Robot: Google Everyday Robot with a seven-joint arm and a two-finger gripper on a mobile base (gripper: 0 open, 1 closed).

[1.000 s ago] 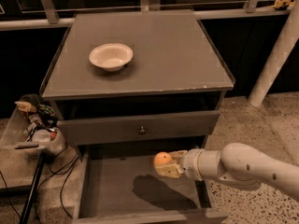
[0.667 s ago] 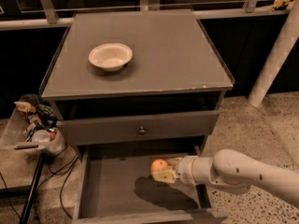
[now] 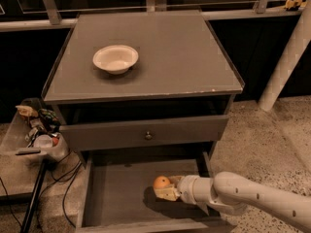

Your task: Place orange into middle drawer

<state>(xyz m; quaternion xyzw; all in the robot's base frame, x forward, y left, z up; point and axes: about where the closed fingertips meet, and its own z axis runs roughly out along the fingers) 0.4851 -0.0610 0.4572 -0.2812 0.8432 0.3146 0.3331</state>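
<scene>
The middle drawer (image 3: 116, 198) is pulled out at the bottom of the grey cabinet, showing its flat grey floor. My gripper (image 3: 164, 188) reaches in from the right, low over the drawer floor near its right side. Its fingers are shut on the orange (image 3: 161, 182), a small round glossy fruit that sits at the gripper's left tip, just above the floor. The white arm (image 3: 252, 200) stretches from the lower right across the drawer's right wall.
A shallow white bowl (image 3: 115, 58) sits on the cabinet top (image 3: 184, 57). A grey drawer front with a round knob (image 3: 148, 135) is above the open drawer. A clear bin of clutter (image 3: 36, 130) and cables stand left. A white pillar (image 3: 286, 62) stands right.
My gripper with the orange has moved lower and a little left, deeper into the open drawer. The bowl and cabinet have not moved.
</scene>
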